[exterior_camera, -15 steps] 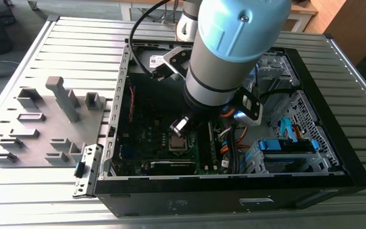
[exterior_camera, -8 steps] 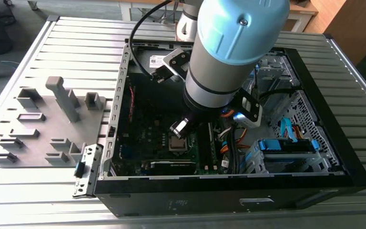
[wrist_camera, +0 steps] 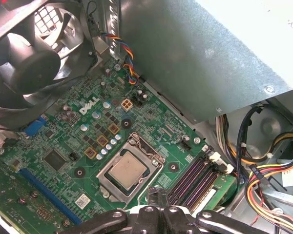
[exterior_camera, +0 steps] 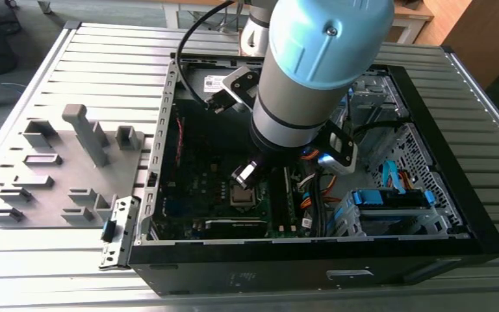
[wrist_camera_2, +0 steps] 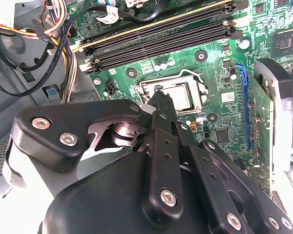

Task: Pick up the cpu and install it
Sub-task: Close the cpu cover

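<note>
An open computer case (exterior_camera: 447, 170) lies on its side with the arm (exterior_camera: 319, 71) reaching down into it, over the motherboard's socket (wrist_camera: 105, 179). The cpu (wrist_camera: 128, 170), a flat grey-silver square, already sits inside the socket's metal frame, face up. Being square, it has no long axis to line up with. In both wrist views the gripper (wrist_camera: 159, 196) hangs at one edge of the socket, so the cpu lies just past its tip, toward the socket's middle. Its jaws look drawn together into a single narrow tip, with nothing between them. In the second wrist view that tip (wrist_camera_2: 158, 97) overlaps the socket's frame, and the gripper's own black body hides the board beneath it. How far the tip stands above the socket cannot be judged, nor whether the frame is clamped down over the cpu.
</note>
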Motion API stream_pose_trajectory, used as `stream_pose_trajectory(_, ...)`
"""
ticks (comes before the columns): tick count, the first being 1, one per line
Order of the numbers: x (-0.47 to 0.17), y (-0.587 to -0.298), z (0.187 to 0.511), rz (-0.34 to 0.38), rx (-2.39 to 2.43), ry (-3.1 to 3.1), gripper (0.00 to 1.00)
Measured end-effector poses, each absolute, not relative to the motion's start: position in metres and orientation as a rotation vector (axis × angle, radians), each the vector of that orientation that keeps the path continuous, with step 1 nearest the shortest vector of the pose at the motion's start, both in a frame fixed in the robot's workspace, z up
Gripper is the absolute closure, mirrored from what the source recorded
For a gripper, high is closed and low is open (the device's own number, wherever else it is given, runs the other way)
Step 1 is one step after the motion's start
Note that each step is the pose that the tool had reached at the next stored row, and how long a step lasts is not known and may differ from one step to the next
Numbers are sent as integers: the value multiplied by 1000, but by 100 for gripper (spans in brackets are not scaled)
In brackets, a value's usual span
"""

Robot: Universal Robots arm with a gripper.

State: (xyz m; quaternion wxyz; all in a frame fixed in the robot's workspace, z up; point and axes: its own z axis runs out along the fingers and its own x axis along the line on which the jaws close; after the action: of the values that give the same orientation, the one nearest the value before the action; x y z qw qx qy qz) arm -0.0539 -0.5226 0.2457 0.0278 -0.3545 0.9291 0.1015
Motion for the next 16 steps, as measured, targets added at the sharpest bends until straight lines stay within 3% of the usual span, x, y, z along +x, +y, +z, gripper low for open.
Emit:
stream_pose_trajectory(9, -62, -523, 237, 295, -1096, 2874, 89)
stream_pose_trajectory(16, -73, -523, 234, 212, -1103, 2898, 89)
